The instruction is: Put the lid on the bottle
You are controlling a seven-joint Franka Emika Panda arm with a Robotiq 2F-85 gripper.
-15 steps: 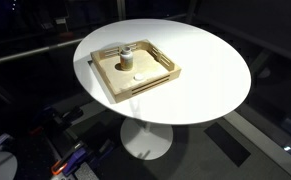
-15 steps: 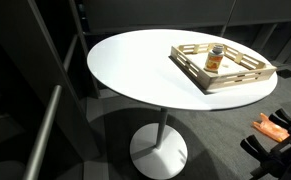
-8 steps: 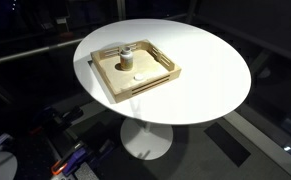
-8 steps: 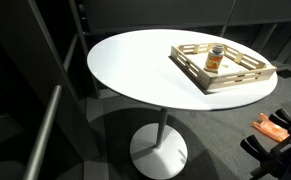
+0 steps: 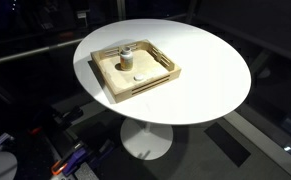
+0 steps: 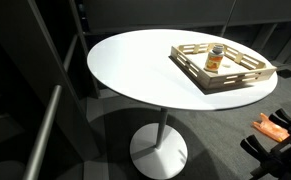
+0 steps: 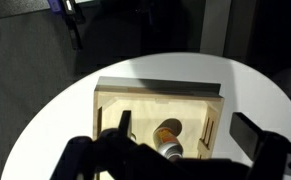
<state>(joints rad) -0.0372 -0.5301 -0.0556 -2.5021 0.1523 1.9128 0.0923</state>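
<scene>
The bottle (image 5: 126,53) stands upright inside a square wooden tray (image 5: 160,77) on the round white table. It is small, with an orange label in an exterior view (image 6: 216,58). A tiny pale lid (image 5: 137,78) lies on the tray floor just beside the bottle. In the wrist view the bottle (image 7: 168,133) sits in the tray (image 7: 155,96) below my gripper (image 7: 190,130). The gripper is open and empty, with its dark fingers (image 7: 257,133) wide apart, well above the tray. The lid is mostly hidden in the wrist view. The gripper shows only faintly in one exterior view.
The white table (image 5: 205,60) stands on a single pedestal (image 6: 161,150). The tray sits toward one edge of it (image 6: 247,82). Dark floor and railings surround the table. Orange gear (image 6: 275,126) lies low beside it.
</scene>
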